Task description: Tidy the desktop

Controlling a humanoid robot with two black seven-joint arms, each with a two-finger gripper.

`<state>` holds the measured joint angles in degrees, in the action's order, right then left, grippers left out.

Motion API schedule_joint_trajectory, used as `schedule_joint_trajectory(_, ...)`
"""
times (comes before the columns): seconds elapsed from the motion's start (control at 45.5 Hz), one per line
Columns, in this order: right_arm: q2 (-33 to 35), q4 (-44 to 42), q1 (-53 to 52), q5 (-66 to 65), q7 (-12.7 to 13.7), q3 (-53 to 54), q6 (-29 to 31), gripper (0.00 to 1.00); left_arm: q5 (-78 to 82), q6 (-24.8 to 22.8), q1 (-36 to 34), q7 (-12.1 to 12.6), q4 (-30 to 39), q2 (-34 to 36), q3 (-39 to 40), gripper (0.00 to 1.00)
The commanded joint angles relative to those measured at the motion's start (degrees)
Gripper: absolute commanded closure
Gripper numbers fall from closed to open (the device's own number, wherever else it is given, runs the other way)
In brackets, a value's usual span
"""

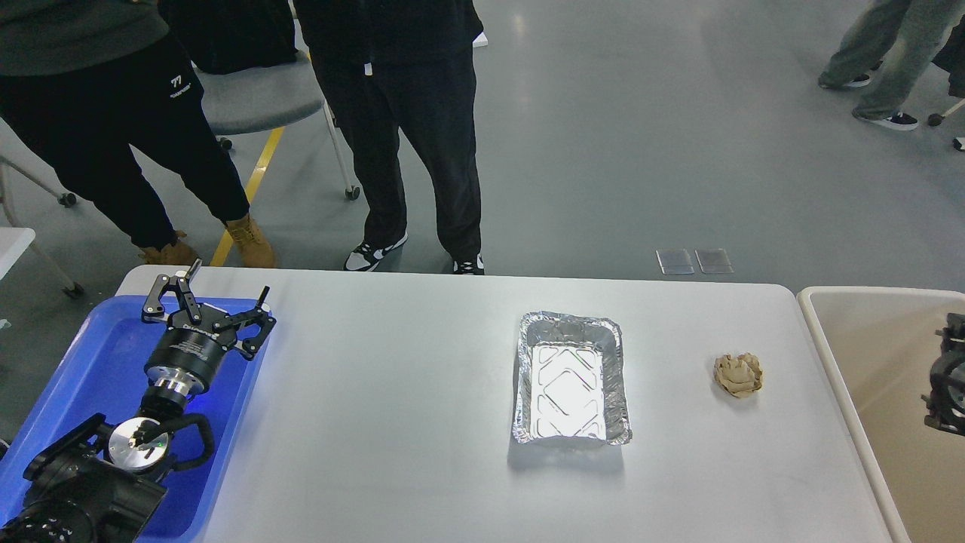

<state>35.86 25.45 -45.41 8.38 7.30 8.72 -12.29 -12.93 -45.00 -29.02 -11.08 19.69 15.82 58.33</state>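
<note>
The white desktop (pixel 392 422) fills the lower part of the head view. On it stand an empty foil tray (pixel 571 377) right of centre and a crumpled brown paper ball (pixel 738 375) further right. My left gripper (pixel 215 302) is open and empty, hovering over the blue plastic tray (pixel 83 362) at the table's left end. Only a dark part of my right gripper (pixel 948 373) shows at the right edge, over the beige bin (pixel 852 324); its fingers cannot be told apart.
Two people in dark trousers (pixel 422 136) stand close to the table's far edge, with a grey wheeled chair (pixel 256 94) behind them. The beige bin adjoins the table's right end, and the blue tray overlaps its left end.
</note>
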Motion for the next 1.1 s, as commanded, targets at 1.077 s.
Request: schedule_joint_trajectory(1.077,6.06,22.89,-24.11,-0.83,-0.01,-1.5,9.03,0.0,0.1,0.0,0.02,0.0,0.0,0.0,-0.06,0.0)
